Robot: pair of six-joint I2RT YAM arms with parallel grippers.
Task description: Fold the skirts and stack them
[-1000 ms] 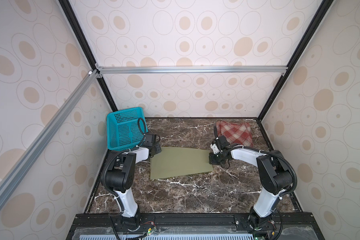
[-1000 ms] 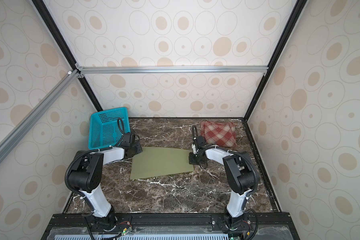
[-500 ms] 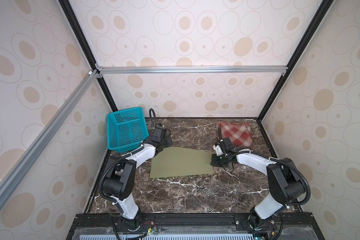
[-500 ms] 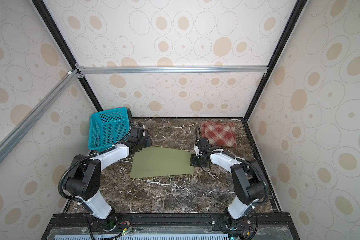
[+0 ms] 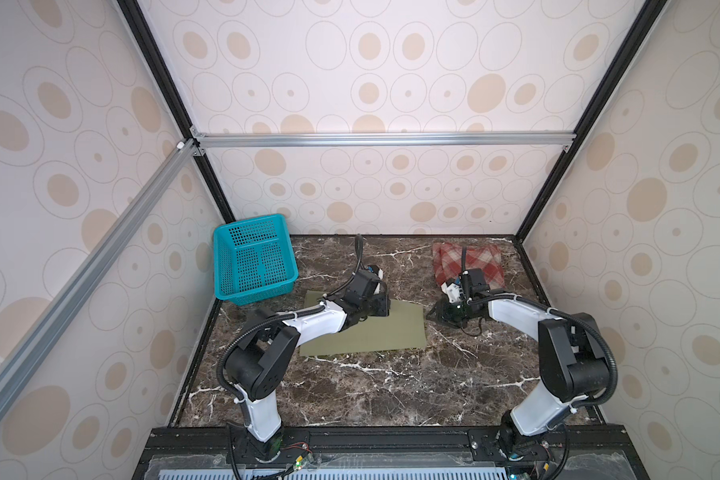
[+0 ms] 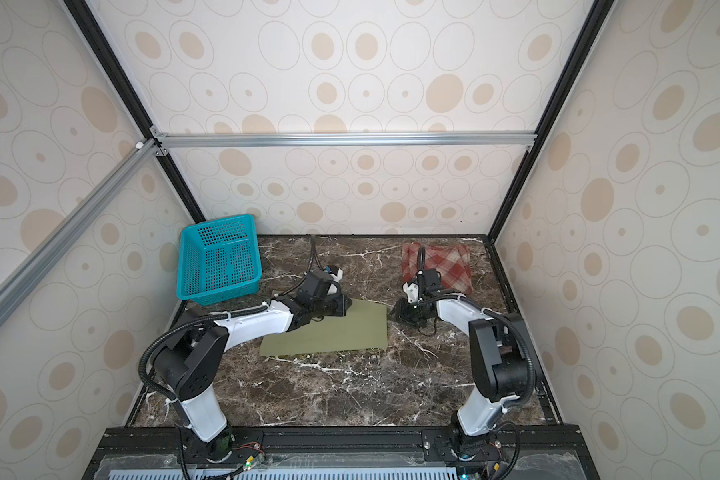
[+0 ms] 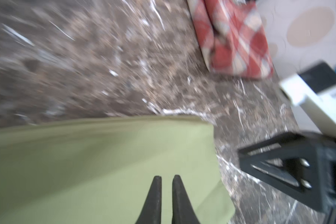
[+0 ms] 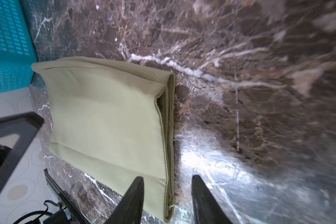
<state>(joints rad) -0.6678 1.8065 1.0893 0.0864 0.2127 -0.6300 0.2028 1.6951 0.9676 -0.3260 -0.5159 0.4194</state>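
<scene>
We record: olive-green skirt, plain; plaid skirt, red and cream; basket, teal; surface, dark brown, white-veined; walls, cream with tan ovals.

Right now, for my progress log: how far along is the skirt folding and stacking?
Done: plaid skirt lies folded at the back; olive skirt lies folded mid-table. In hand: nothing gripped; right gripper open at the olive skirt's edge, left gripper over it. Remaining: stacking, they lie apart.

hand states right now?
left hand: closed, nothing visibly held, over the green skirt.
right hand: open, holding nothing, at the skirt's edge.
</scene>
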